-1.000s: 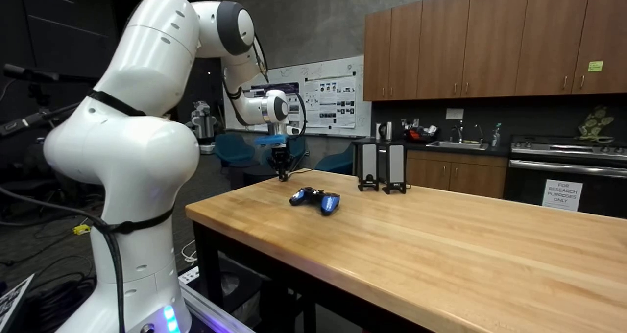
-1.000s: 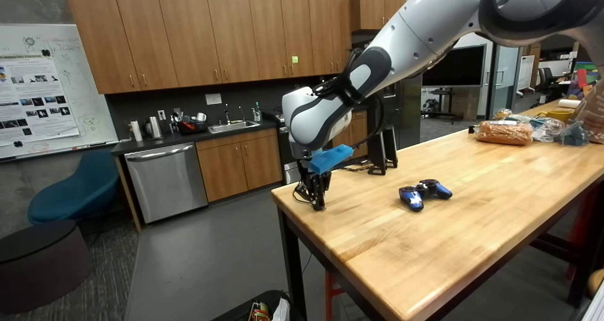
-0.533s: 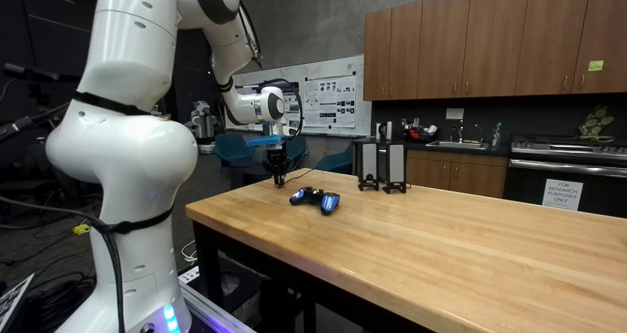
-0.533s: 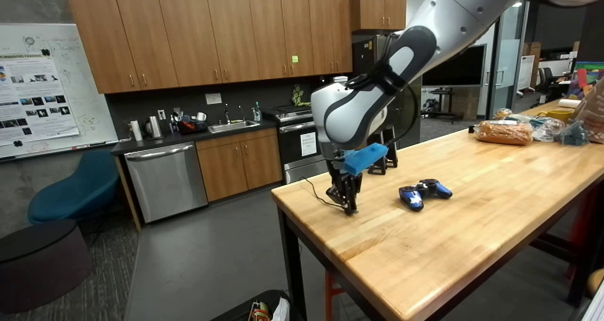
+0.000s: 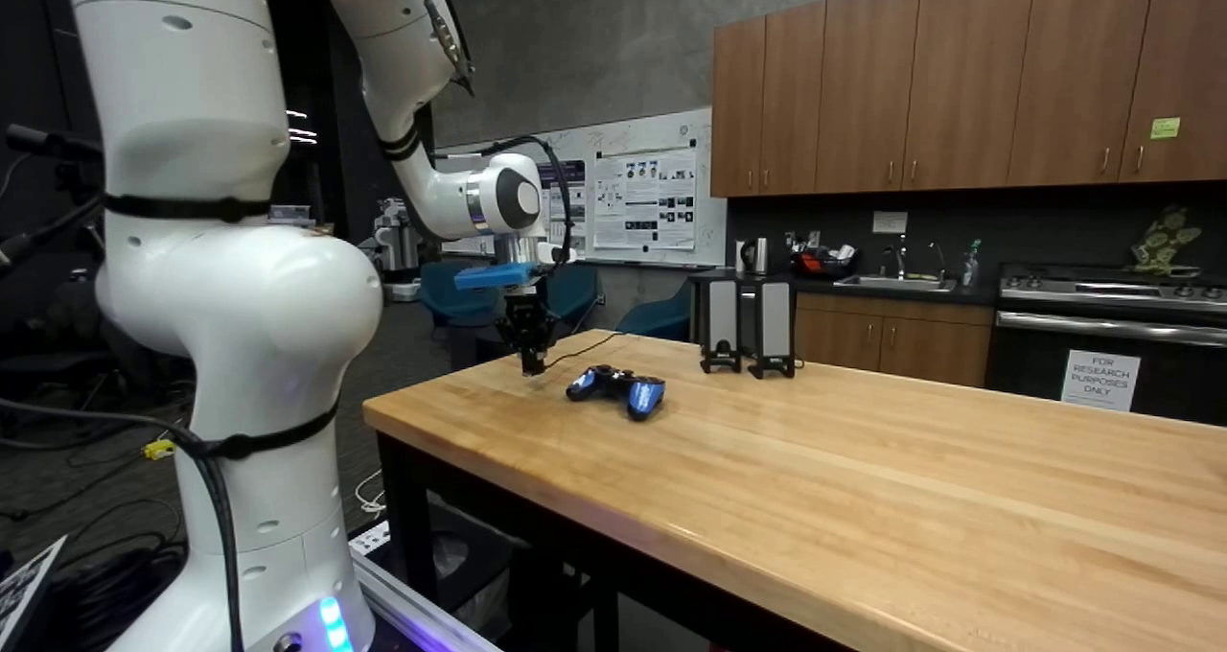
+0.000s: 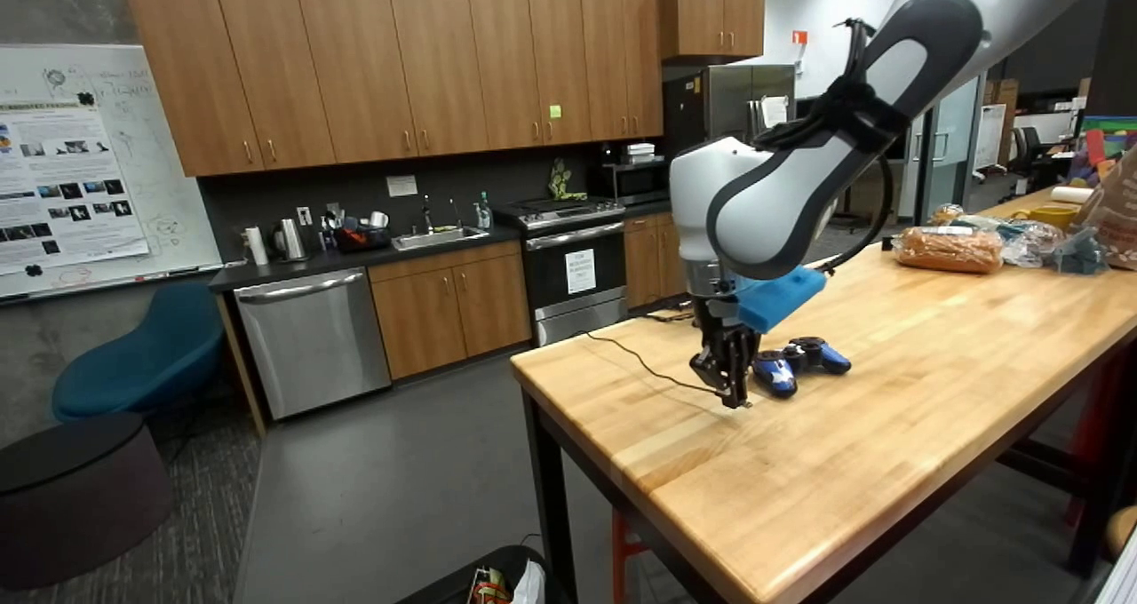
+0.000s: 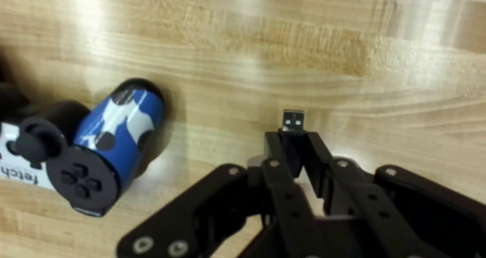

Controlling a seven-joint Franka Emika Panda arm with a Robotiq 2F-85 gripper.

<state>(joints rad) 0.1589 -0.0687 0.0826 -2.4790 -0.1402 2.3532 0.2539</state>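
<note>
The game controller point(image 5: 618, 384) lies on the wooden table point(image 5: 911, 479) and is the closest obstacle to the gripper point(image 7: 292, 146), which in the wrist view is just right of the controller's near handle, apart from it. The gripper is pinched nearly together, with only a sliver of space between its fingers, filled by a small USB plug point(image 7: 293, 120) held with its metal end poking out past the fingertips. The plug is thus right of the controller in the wrist view, low over the wood; whether its tip touches is hard to make out. A thin black cable point(image 6: 655, 372) trails from the gripper to the table's edge, left of the controller in an exterior view. Two upright speakers point(image 5: 775, 318) stand behind the controller and to its right, close together. A blue block point(image 6: 780, 298) on the wrist juts out above the controller in an exterior view. Farther along the table, right of the controller, are a wrapped orange-brown packet point(image 6: 949, 250) and a yellow bowl point(image 6: 1053, 216). Across the floor beyond the controller stands a stove point(image 6: 546, 275).
</note>
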